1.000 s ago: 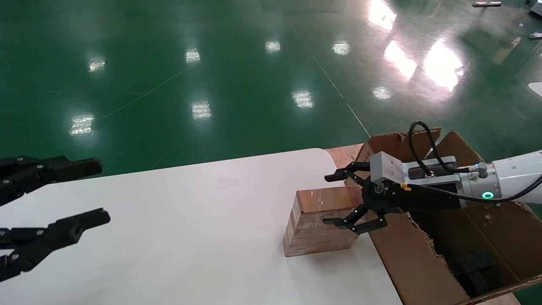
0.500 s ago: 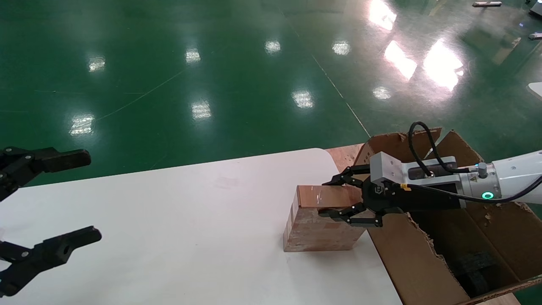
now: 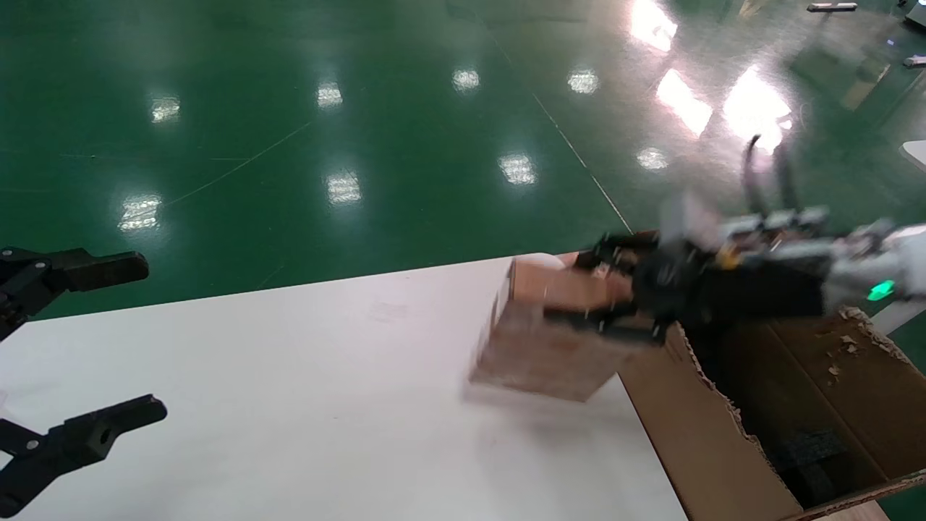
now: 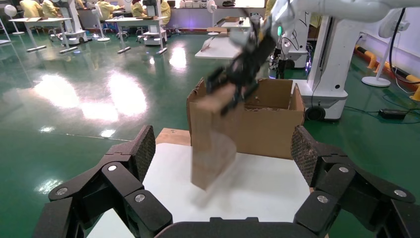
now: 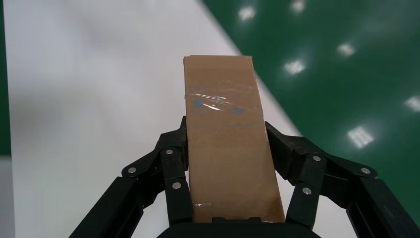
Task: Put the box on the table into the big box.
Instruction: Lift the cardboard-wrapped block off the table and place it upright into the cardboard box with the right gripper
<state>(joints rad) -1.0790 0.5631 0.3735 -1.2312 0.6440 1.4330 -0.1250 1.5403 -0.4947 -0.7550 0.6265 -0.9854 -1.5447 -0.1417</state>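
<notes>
Head view: right gripper [image 3: 589, 289], right of centre in the frame, is clamped on the small taped cardboard box [image 3: 539, 340]. Box is tilted, its lower edge just clear of the white table [image 3: 289, 376], over the table's right-hand end. A faint shadow lies on the white surface beneath it. Whole arm and box are smeared by motion.

Right wrist view: the box [image 5: 228, 144] runs straight out between the two fingers [image 5: 173, 168], one pressed to each long side, glossy tape across its face. Grip sits near the box's close end; part of the box overhangs beyond the fingertips.

Big carton [image 3: 723, 441] fills the lower right of the head frame, butted against the table's right edge. Torn ragged flaps, dark foam block visible deep inside, cardboard crumbs on the far flap. In the left wrist view the lifted box [image 4: 213, 139] hangs in front of the carton [image 4: 270, 124], not yet over its opening.

Left gripper [image 3: 79, 347], at the left edge of the head frame, is spread wide and holding nothing; parked over the table's left end.

Step in hand, as I read it: lift and carry, pick done, placement not yet done.

Next move calls for enough height to clear the ragged near flap, then travel toward the frame's right until the box is over the opening, lower, release. The overhang could let the box swing or slip in the grip.
</notes>
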